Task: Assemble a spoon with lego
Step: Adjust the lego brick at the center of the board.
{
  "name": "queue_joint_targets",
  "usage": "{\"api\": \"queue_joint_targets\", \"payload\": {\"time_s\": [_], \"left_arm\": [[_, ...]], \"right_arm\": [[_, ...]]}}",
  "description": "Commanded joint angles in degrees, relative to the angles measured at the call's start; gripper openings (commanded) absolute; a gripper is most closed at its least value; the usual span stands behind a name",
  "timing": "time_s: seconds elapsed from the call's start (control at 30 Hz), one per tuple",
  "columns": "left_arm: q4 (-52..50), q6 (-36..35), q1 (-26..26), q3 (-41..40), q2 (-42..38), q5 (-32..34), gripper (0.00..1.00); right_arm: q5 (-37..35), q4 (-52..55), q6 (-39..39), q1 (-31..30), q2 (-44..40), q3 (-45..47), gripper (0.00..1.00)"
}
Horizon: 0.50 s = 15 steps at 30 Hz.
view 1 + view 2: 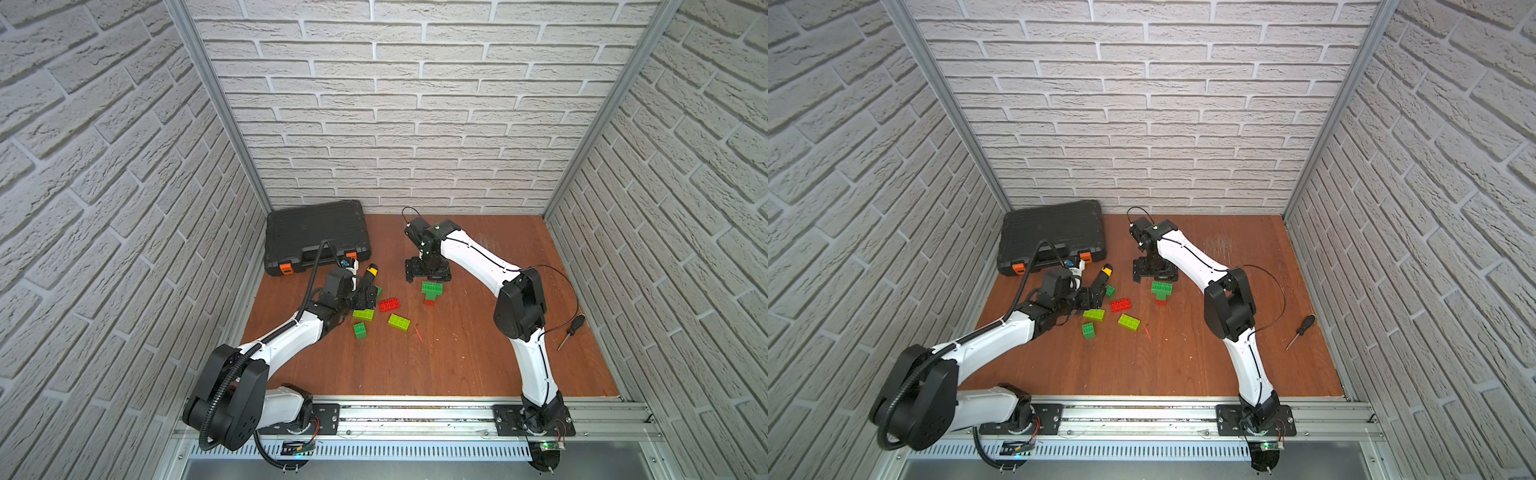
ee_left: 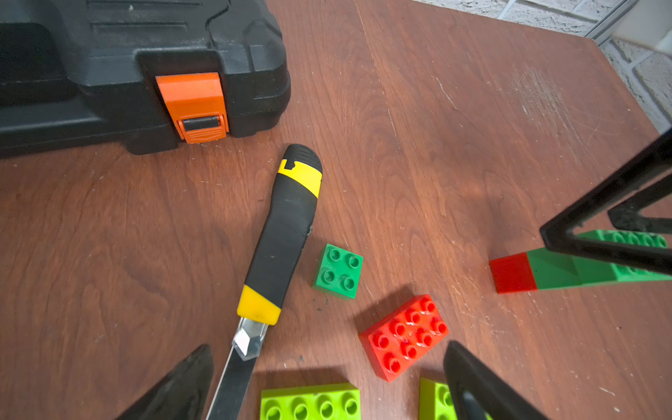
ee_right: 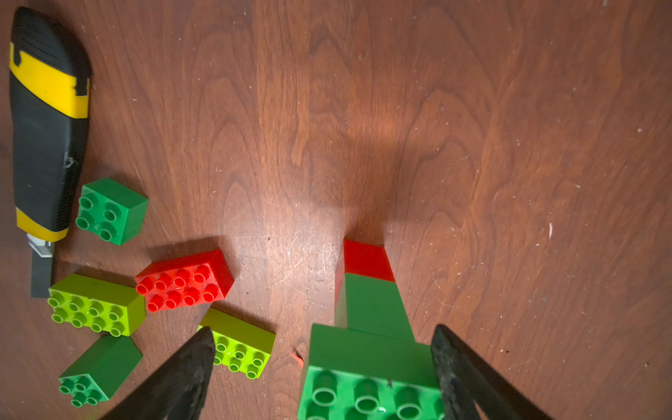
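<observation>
The part-built spoon point(image 1: 431, 291) point(image 1: 1161, 291) stands upright on the table: a red brick at the base, a dark green one, then a wide dark green brick on top. My right gripper point(image 1: 428, 277) point(image 3: 323, 332) hangs open over it, its fingers on either side of the wide brick point(image 3: 367, 367). Loose lego lies to the left: a red brick point(image 1: 389, 304) point(image 2: 403, 336), two lime bricks point(image 1: 363, 314) point(image 1: 399, 322), a dark green brick point(image 1: 360, 330) and a small green square point(image 2: 338, 271). My left gripper point(image 1: 368, 297) point(image 2: 327, 363) is open low over the lime brick point(image 2: 311, 402), holding nothing.
A yellow-black utility knife point(image 2: 287, 232) with its blade out lies beside the left fingers. A shut black tool case point(image 1: 318, 235) sits at the back left. A screwdriver point(image 1: 571, 330) lies at the right. A small red sliver point(image 1: 418, 333) lies near the bricks.
</observation>
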<state>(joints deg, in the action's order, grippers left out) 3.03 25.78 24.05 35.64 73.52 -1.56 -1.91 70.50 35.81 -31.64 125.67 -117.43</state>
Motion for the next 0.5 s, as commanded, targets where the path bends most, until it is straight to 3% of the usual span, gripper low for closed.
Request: {"api": "queue_joint_targets", "payload": {"time_s": [0.0, 0.3, 0.47], "left_arm": [[0.2, 0.4, -0.5, 1.3, -0.1, -0.2, 0.98], [0.1, 1.5, -1.0, 1.9, -0.1, -1.4, 0.98], [0.5, 3.4, -4.0, 1.8, -1.3, -3.9, 0.98]], "right_arm": [[-0.7, 0.6, 0.9, 0.2, -3.7, 1.3, 0.92], [-0.7, -2.9, -1.8, -0.2, -7.9, 0.5, 0.93], [-1.8, -7.4, -10.7, -2.7, -14.2, 1.4, 0.93]]}}
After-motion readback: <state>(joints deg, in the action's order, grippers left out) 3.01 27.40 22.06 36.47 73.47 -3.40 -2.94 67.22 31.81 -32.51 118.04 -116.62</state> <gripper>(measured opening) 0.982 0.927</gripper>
